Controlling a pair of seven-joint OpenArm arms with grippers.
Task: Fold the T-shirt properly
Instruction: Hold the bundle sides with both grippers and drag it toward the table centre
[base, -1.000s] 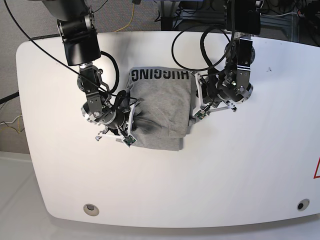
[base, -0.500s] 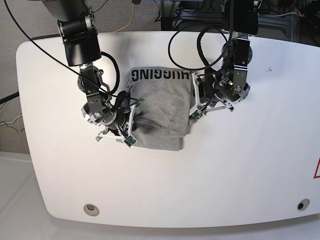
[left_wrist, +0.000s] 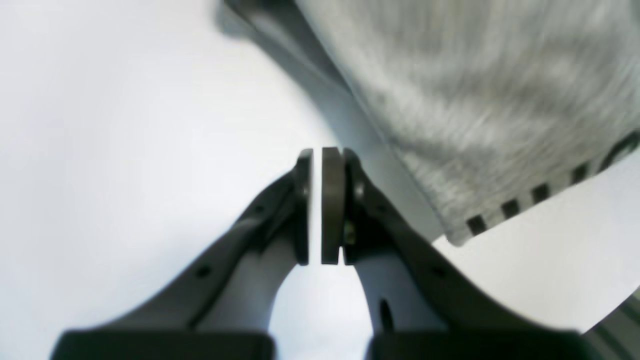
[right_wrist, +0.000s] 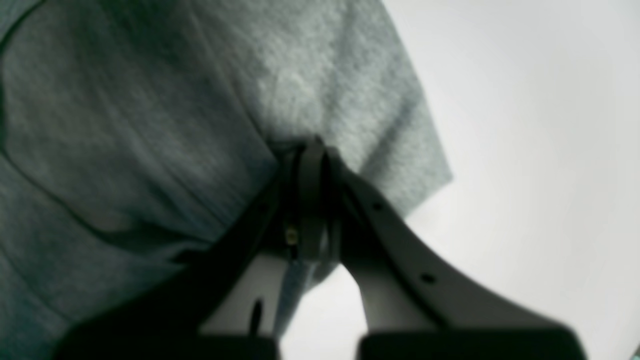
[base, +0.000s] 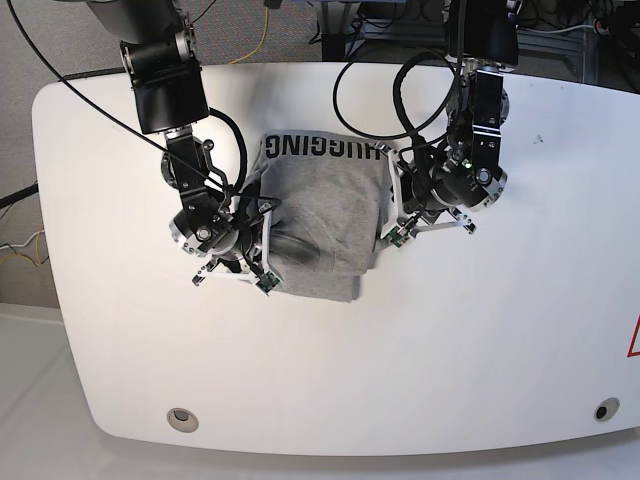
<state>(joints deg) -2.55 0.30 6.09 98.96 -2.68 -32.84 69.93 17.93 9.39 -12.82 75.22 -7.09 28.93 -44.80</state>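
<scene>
**"HUGGING" upside down between your claws**

Your T-shirt (base: 325, 205) lies on the table (base: 400, 370) between your claws — black "HUGGING" (base: 322, 147) upside down along its far edge. Your left claw (base: 397, 236) is closed beside it; your right claw (base: 267, 283) is closed at its near side — any grip unclear.

A white worktop (base: 480, 350) with rounded corners filled the room view. Beyond its left edge stood a grey, rough-textured surface (base: 30, 130); pale grey floor (base: 40, 400) lay below that.
</scene>
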